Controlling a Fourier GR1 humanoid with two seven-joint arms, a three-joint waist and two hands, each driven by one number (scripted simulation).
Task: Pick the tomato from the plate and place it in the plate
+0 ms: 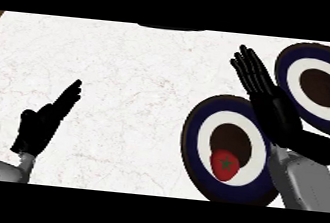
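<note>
My right hand (269, 96) hangs flat and empty between the two plates. The tomato (226, 164) sits low in the near plate (199, 132): probably light, smooth, soft-skinned. I'd curl round its sides. My left hand (45, 119) rests open.

On the surface (127, 79) there are two plates, a near plate (199, 137) and a far plate (295, 61), one tomato (226, 165), and two hands, the left hand (37, 126) and the right hand (273, 101).
</note>
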